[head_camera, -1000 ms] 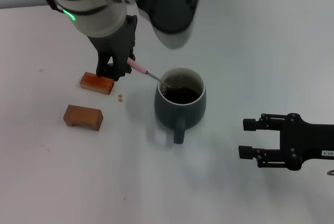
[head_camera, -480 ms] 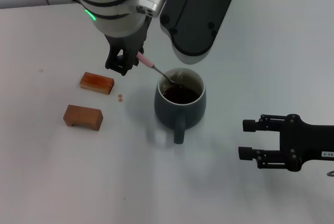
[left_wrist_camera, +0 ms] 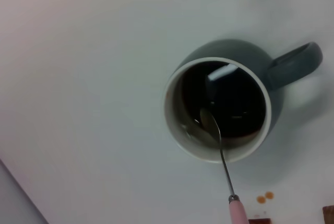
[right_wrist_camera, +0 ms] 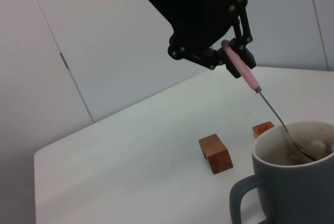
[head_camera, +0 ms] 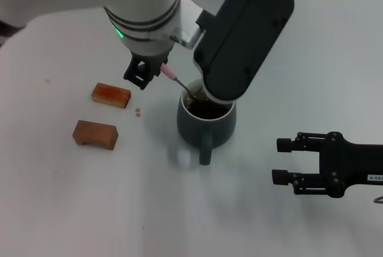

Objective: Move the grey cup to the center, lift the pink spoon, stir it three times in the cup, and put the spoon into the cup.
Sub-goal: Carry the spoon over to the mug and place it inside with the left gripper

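**Head view: spoon in the cup, stirring under way**

Head view shows the cup (head_camera: 206, 124) standing about in the middle of the table (head_camera: 311, 53), with its handle toward the robot, so the first step looks done. The left gripper (head_camera: 145, 70) hangs just beside the cup, on its far left side, and pinches the pink end of the spoon (head_camera: 176, 81). The spoon slants down over the rim. In the left wrist view its bowl (left_wrist_camera: 210, 123) lies inside the cup, at the edge of the dark liquid, near the wall. The right wrist view shows the same: the pink handle is clamped between the left fingers (right_wrist_camera: 236, 51) and the metal neck goes down into the cup.

I judge that the stirring step is in progress; how many turns are made, one moment cannot tell. What is left is to finish the turns and release the spoon into the cup.

The right gripper (head_camera: 284, 160) waits near the right edge, well apart from the cup, with its fingers spread and holding nothing.
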`<state>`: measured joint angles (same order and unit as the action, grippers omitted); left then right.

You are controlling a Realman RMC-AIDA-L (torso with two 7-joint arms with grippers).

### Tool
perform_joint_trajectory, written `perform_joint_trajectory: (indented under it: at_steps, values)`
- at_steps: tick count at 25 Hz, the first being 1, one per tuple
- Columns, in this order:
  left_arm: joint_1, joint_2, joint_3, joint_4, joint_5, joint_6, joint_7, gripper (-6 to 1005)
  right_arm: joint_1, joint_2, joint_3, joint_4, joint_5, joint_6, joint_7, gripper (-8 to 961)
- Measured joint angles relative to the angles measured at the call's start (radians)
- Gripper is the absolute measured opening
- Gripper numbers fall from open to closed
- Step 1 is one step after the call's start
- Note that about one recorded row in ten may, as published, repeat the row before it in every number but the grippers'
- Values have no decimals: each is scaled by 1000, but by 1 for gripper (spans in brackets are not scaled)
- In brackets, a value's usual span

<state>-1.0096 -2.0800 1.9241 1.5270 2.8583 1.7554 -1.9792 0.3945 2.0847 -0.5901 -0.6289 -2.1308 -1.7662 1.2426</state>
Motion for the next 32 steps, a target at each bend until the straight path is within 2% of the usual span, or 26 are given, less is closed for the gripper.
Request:
perform_joint_trajectory:
  at_steps: [8, 23, 32]
  values:
    - [15, 0, 107, 11, 10, -55, -3, 129, 1, -1, -23, 5, 7, 0, 0, 726]
    - [41, 0, 96, 19, 32, 5, 7, 129, 4, -2, -23, 5, 8, 8, 1, 726]
    - [37, 0, 105, 16, 33, -80, 16, 130, 22, -3, -23, 5, 3, 11, 11, 726]
